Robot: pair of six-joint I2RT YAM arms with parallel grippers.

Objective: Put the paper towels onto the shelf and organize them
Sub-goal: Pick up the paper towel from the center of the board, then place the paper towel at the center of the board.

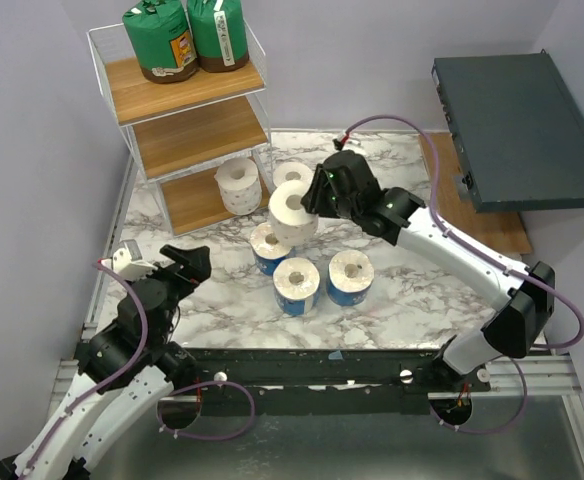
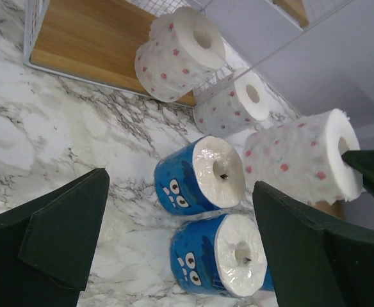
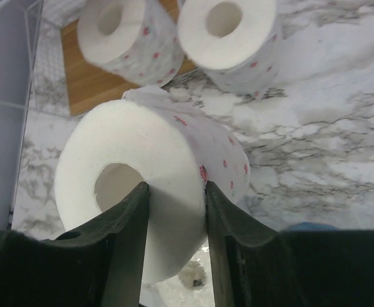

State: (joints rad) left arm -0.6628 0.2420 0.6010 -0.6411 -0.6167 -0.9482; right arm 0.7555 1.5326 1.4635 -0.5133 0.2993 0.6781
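1. The right gripper [image 1: 310, 203] holds one pink-dotted white toilet paper roll [image 1: 292, 218] lifted above the marble table [image 1: 412, 300], near its middle.
2. Its fingers [image 3: 130, 243] are clamped on the roll's wall. One seems to sit at the edge of the cardboard core hole, the other against the outer side.
3. The held roll's long axis is tilted, its open core end facing up and back toward the gripper.
4. The wire shelf [image 1: 197, 135] stands to the left of the held roll and further from the arms. Its middle board is bare.
5. Two green-wrapped rolls [image 1: 159, 40] stand upright on the top board.
6. Another white roll [image 1: 238, 185] rests at the edge of the bottom board, and one more [image 1: 292, 175] sits on the table just beside it.
7. Three blue-printed rolls [image 1: 297, 287] stand upright in a cluster on the table, below the held roll.
8. The left gripper [image 1: 162, 262] hangs near the table's left front, fingers spread wide apart, holding nothing.
9. The right arm is plainly better placed. My guess is the roll must travel leftward and away to reach a board.
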